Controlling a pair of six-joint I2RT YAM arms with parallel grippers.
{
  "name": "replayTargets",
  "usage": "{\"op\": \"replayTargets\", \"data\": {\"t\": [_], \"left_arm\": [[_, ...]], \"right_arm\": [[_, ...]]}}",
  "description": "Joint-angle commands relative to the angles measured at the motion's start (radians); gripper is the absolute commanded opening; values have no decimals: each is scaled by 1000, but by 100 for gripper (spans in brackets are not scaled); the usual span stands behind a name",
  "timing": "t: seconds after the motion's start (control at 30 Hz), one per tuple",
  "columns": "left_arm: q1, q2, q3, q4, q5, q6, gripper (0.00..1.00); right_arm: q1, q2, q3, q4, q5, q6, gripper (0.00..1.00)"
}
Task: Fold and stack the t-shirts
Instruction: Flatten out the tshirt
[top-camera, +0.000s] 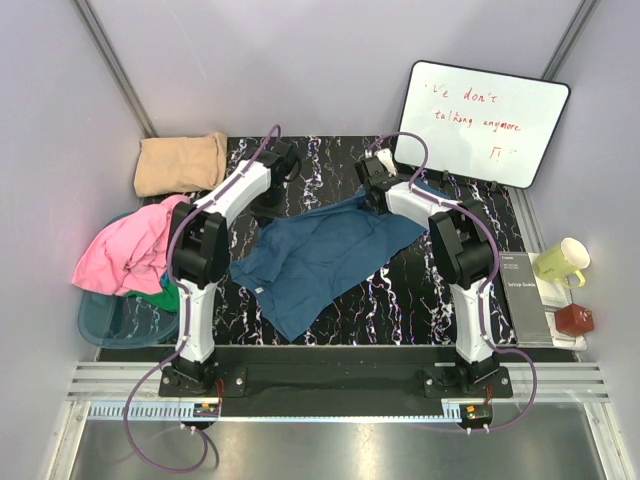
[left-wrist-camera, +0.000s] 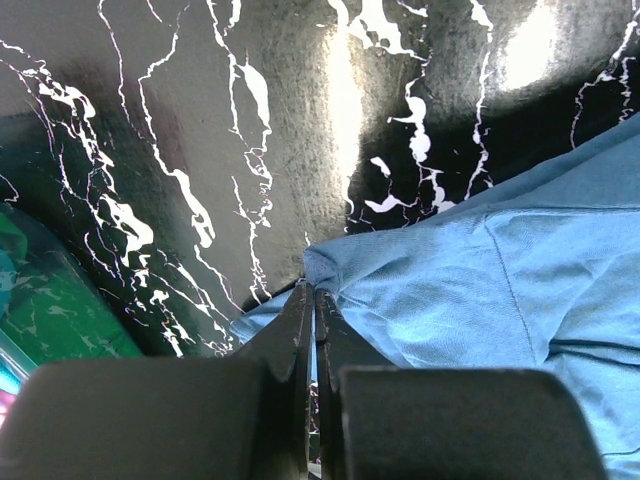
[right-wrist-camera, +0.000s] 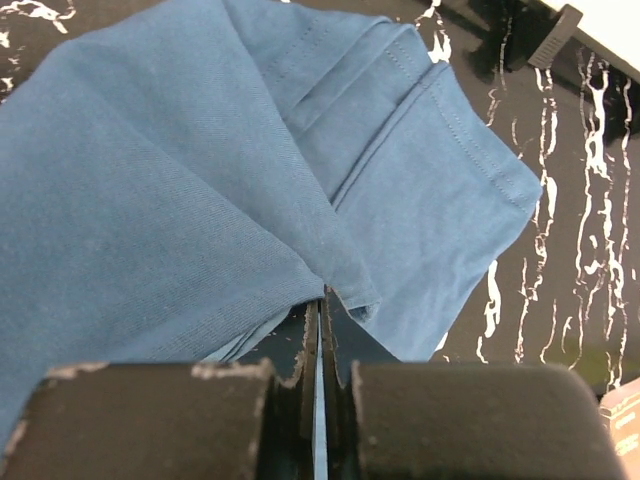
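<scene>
A dark teal-blue t-shirt (top-camera: 320, 255) lies spread and rumpled on the black marbled table (top-camera: 420, 300). My left gripper (top-camera: 268, 212) is shut on the shirt's far left edge; the left wrist view shows its jaws (left-wrist-camera: 313, 292) pinching a fold of the blue cloth (left-wrist-camera: 480, 290). Over at the far right corner, my right gripper (top-camera: 368, 200) is shut on the cloth too, and its tips (right-wrist-camera: 322, 296) clamp a gathered fold of the t-shirt (right-wrist-camera: 150, 180). A folded tan t-shirt (top-camera: 180, 163) rests at the far left.
A pink t-shirt (top-camera: 130, 250) and a green one (top-camera: 165, 293) spill over a teal bin (top-camera: 115, 320) at the left. A whiteboard (top-camera: 485, 120) leans at the far right. A yellow mug (top-camera: 562, 262), a grey box (top-camera: 525, 295) and a red object (top-camera: 575, 320) sit along the right edge.
</scene>
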Motion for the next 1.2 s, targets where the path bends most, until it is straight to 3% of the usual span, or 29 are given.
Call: {"op": "replayTargets", "data": {"t": [0.0,0.3,0.67,0.93,1.07,1.17], "left_arm": [[35,-34,5,-6,-16,9,0],[118,-120,30,-13,-62,-11,0],[127,-174,51,-7,-82,-17,0],[126,-168,12,-52,-1,-25,0],[126,-152,11,-70,19,-27,0],[126,-142,30,-82,25,-25,0]], "right_arm": [[1,-58,27,10,-28,1,0],[-7,-127,66,10,-57,-29,0],[-7,-254,175,-42,-136,-52,0],[-7,-414,-9,-123,-306,-44,2],[-7,-376,-146,-175,-329,2,0],[-8,-290,-140,-276,-357,62,0]]}}
